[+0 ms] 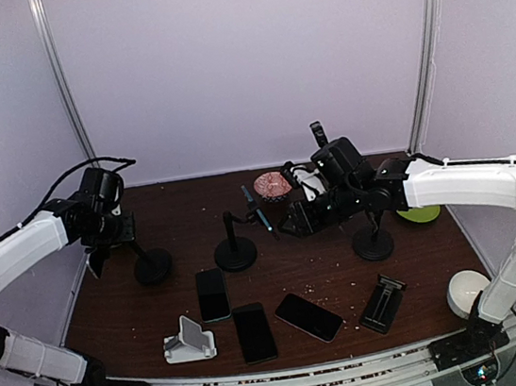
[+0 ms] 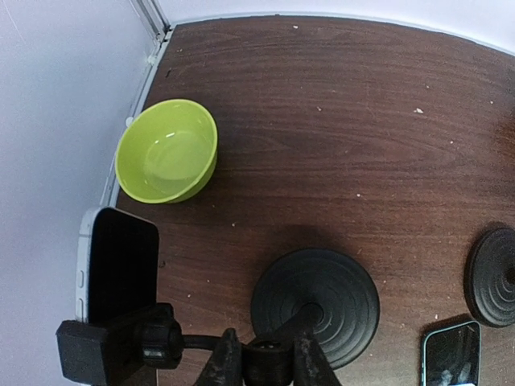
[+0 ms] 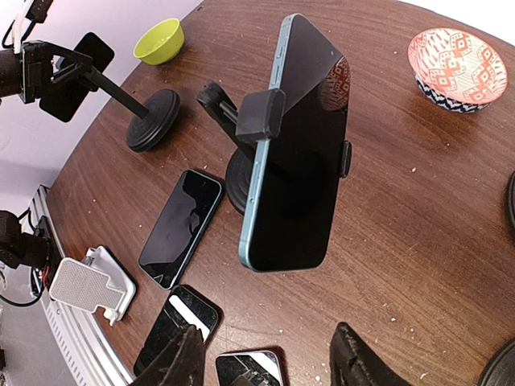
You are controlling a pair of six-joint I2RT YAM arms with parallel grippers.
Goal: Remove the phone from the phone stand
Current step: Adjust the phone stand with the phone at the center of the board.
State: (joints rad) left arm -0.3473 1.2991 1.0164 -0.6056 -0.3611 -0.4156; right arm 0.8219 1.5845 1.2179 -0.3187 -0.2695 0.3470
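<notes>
Nearest the arm bases, at about 7 o'clock on the table (image 1: 335, 273), a white holder (image 1: 187, 343) was parked, with three loose phones (image 1: 254, 331) laid flat right around it, from 6 towards 5 o'clock. A black folded holder (image 1: 383, 303) was lying further round at 4 o'clock.

Mid-table things got busier. Over at 9 o'clock the left claw (image 2: 267, 354) was clenched on the stem of the left stand (image 2: 315, 305), well above its round ribbed base, as far as could be made out from the wrist view. A pale-edged phone (image 2: 121, 261) was clamped upright in that stand's head, off to the claw's own 9 o'clock.

Near the centre, the right claw (image 3: 265, 328) was released: fingers half open, nothing caught between them. It was hung above the table and pointed at the middle stand (image 3: 261, 112). The blue-edged phone (image 3: 302, 153) was gripped in that stand's clamp, tilted, screen dark, edge turned to the camera, and clearly apart from both fingers, so not yet removed.

Furthest back, a patterned bowl (image 3: 459, 64) was set at roughly 12 o'clock, and a green bowl (image 2: 167, 150) was tucked by the left wall, around 10 o'clock
</notes>
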